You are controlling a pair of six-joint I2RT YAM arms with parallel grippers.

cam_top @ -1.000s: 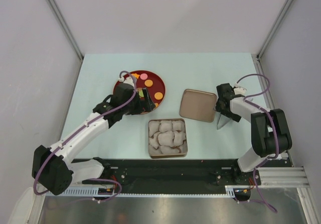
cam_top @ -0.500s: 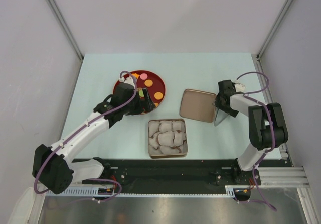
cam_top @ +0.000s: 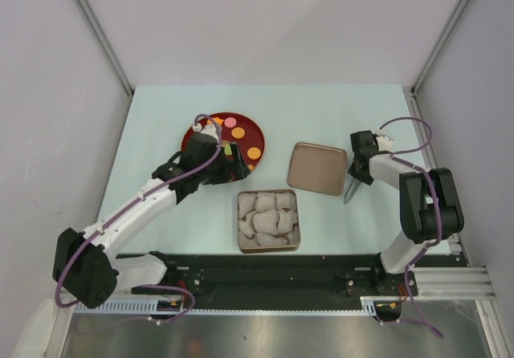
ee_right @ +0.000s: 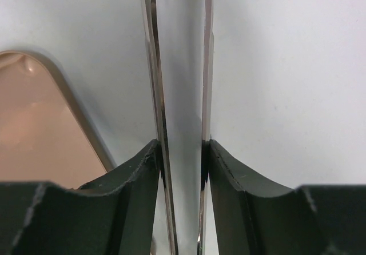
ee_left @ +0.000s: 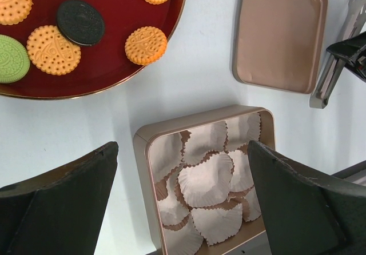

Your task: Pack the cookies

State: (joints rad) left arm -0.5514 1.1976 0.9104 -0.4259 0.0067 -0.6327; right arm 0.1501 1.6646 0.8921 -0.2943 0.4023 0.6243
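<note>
Several cookies (ee_left: 146, 44), mostly orange with one dark (ee_left: 80, 22) and one green (ee_left: 11, 58), lie on a dark red round plate (ee_left: 114, 3) at the back left (cam_top: 261, 137). My left gripper (ee_left: 183, 146) hangs open and empty between the plate and the gold tin (ee_left: 140, 152), near the plate's front edge (cam_top: 235, 164). My right gripper (ee_right: 180, 146) is shut on a pair of metal tongs (ee_right: 180, 66), both pads pressing the tong arms. The tongs (cam_top: 353, 189) sit just right of the lid.
The square gold tin (cam_top: 268, 191) near the front centre is lined with crumpled white paper cups (ee_left: 206, 180). Its flat lid (cam_top: 317, 168) lies on the table to the right, close to the tongs. The arms' base rail runs along the near edge.
My right gripper has closed from wide open onto the tongs and shifted slightly toward the lid. The left arm has stayed in place, still open.
</note>
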